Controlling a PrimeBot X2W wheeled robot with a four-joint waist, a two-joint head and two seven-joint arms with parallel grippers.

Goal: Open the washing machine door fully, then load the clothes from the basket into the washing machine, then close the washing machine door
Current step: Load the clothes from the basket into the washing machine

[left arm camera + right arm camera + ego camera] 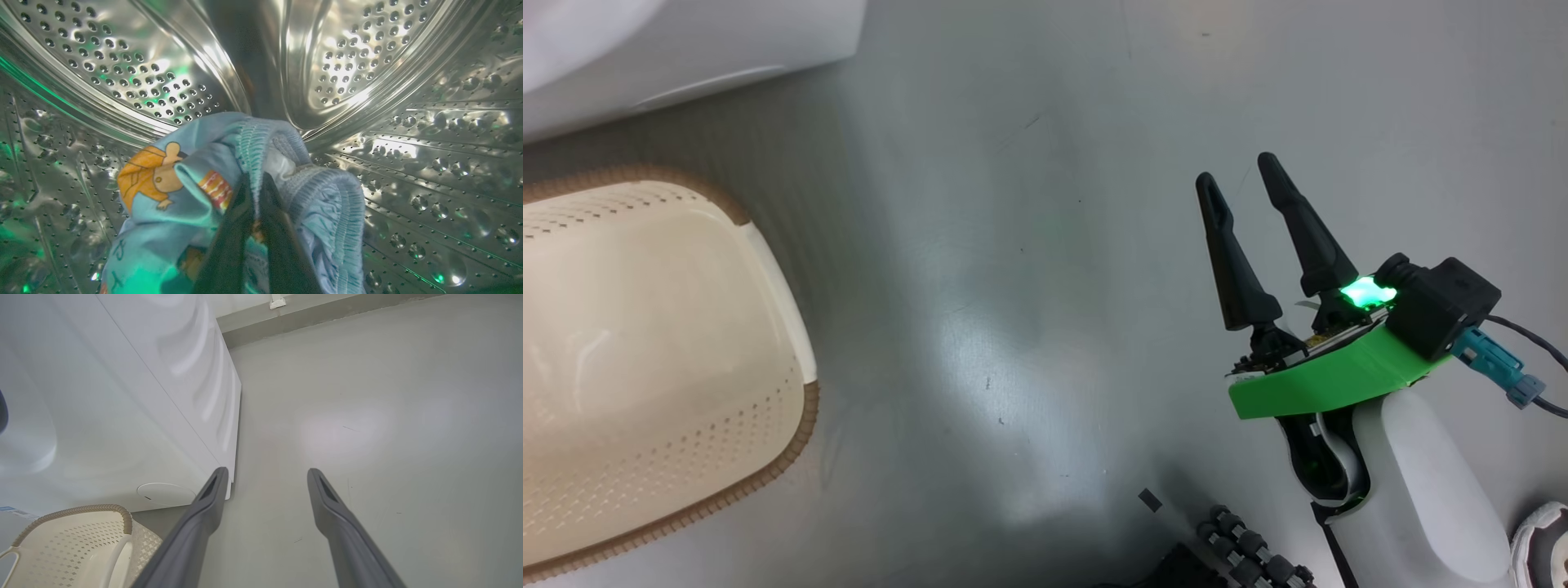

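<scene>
wrist view: left pincer (257,180) clamps clothes (171,220) in drum (122,61); head view: right pincer (1237,171) spread, empty.

Clothes (179,192): blue fabric, orange bear print, bunched, pinched in left end effector (256,181) inside perforated steel drum of washing machine (122,61). Basket (686,482): cream, perforated, brown rim, upright on floor (1029,286), 9 o'clock in head view; white machine body at 11 o'clock.

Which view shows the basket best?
Head view: the basket is large, from above, bare inside and brown rim plain. Right wrist view catches one end with a handle; left wrist view faces the drum.
</scene>
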